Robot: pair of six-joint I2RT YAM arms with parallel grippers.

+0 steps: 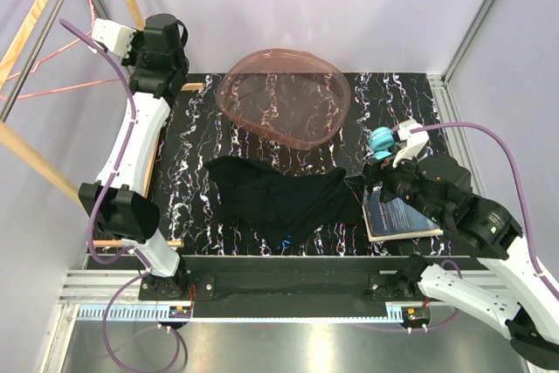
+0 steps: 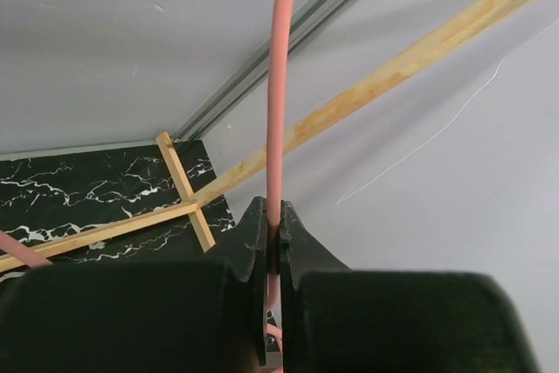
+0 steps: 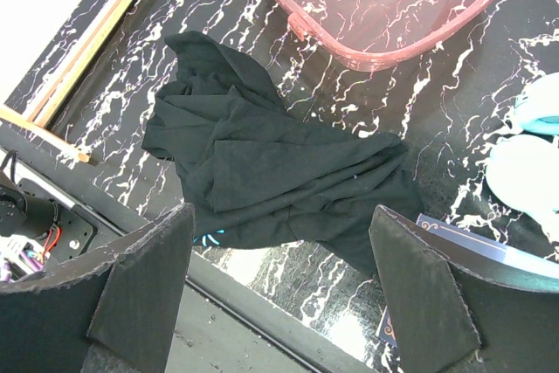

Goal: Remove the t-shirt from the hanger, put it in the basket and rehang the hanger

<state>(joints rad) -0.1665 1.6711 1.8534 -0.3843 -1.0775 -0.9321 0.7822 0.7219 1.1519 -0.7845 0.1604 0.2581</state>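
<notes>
Left wrist view has the left pincer [image 2: 276, 235] clamped on the hanger [image 2: 278, 111], a thin pink wire rising straight out from between its tips, and I'd worry that so smooth and round a rod could twist or slip in that narrow grip and snag the wooden bar [image 2: 393, 76] beyond it. The t-shirt [image 3: 262, 163], soft matte black and crumpled, lies on the marbled tabletop [image 3: 454, 120] just ahead of the right pincer [image 3: 281, 224], whose pads [image 3: 144, 277] stand wide apart

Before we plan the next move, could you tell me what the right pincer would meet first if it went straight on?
Most likely the black t-shirt crumpled on the table, seen between the fingers of the open right pincer; depth is unclear, so perhaps near its front edge.
</notes>
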